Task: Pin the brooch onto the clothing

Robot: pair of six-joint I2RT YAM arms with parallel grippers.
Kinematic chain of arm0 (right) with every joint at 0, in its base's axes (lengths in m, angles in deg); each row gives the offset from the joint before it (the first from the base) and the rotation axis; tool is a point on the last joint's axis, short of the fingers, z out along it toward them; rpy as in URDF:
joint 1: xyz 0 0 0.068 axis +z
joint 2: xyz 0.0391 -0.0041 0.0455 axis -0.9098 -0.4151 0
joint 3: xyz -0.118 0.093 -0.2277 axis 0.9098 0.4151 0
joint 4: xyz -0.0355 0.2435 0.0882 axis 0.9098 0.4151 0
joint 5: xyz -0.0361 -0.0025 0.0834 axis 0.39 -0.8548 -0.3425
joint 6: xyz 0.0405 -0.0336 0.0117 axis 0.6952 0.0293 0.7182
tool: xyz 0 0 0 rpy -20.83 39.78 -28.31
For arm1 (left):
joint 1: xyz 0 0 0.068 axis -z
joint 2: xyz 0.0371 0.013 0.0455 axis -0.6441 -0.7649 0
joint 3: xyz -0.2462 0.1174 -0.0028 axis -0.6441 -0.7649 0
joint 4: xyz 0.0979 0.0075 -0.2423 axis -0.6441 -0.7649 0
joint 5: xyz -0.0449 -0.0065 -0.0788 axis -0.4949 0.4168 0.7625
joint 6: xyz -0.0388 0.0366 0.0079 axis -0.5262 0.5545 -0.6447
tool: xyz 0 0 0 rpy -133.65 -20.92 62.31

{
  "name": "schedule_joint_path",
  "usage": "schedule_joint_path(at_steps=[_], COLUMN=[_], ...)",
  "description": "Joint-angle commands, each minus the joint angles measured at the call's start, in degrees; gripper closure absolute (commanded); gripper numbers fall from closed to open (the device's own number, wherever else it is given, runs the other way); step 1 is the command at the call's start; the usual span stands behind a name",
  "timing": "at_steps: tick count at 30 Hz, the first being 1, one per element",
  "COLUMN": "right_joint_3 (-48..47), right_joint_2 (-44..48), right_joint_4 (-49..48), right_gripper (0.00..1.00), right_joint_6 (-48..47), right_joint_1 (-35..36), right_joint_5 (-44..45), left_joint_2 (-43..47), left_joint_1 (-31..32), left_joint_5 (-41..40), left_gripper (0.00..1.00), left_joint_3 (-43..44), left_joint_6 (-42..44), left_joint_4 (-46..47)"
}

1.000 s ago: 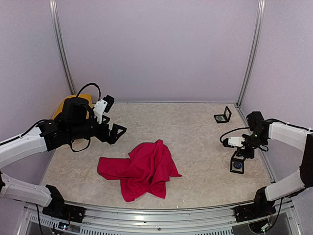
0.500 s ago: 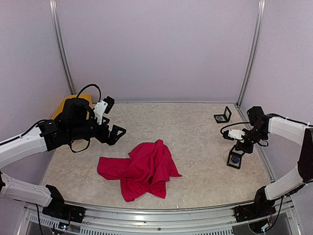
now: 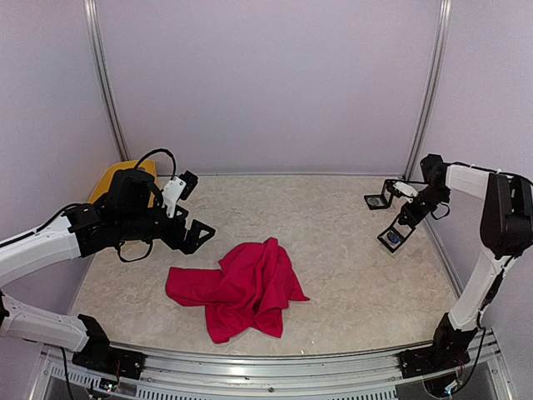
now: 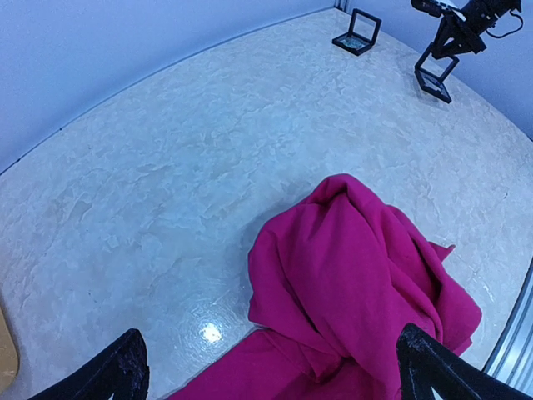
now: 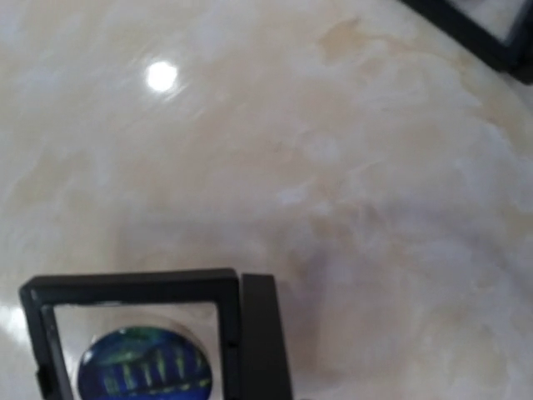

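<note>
top external shows the right gripper (image 3: 410, 215) pinching the tilted case (image 5: 137, 286) with the brooch (image 5: 146, 375) at far right, left gripper (image 3: 198, 234) spread beside the crumpled shirt (image 3: 246, 287) mid-table; that edge grip may let the case slip.

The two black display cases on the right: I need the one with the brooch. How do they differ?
The nearer case is clamped in the right gripper and tilted; the far case sits alone near the back corner. The nearer case shows a round blue brooch; the far case's contents are too small to tell. Both are black, square-framed and open.
</note>
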Motion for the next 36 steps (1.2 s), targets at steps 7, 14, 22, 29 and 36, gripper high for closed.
schedule_joint_path(at_steps=[7, 14, 22, 29, 36], right_joint_3=[-13.94, -23.58, -26.5, -28.49, -32.31], right_joint_2=[-11.23, -19.49, -20.98, -22.84, -24.33], right_joint_4=[10.24, 17.13, 15.69, 16.02, 17.63], right_gripper=[1.0, 1.0, 1.0, 1.0, 0.81], right_joint_6=[21.98, 33.33, 35.76, 36.57, 37.49], right_joint_1=[-0.59, -0.59, 1.21, 2.96, 3.68], right_joint_5=[7.9, 11.47, 13.65, 15.08, 15.04], left_joint_2=[0.32, -0.67, -1.06, -1.35, -1.58], left_joint_1=[0.33, 0.28, 0.33, 0.33, 0.33], left_joint_5=[1.42, 2.7, 2.76, 2.82, 3.09], left_gripper=[0.01, 0.01, 0.01, 0.01, 0.01], left_joint_3=[1.8, 1.91, 1.83, 1.8, 1.71], left_joint_6=[0.14, -0.06, -0.32, -0.14, -0.13], left_joint_4=[-1.46, -1.56, -1.91, -1.91, -1.91])
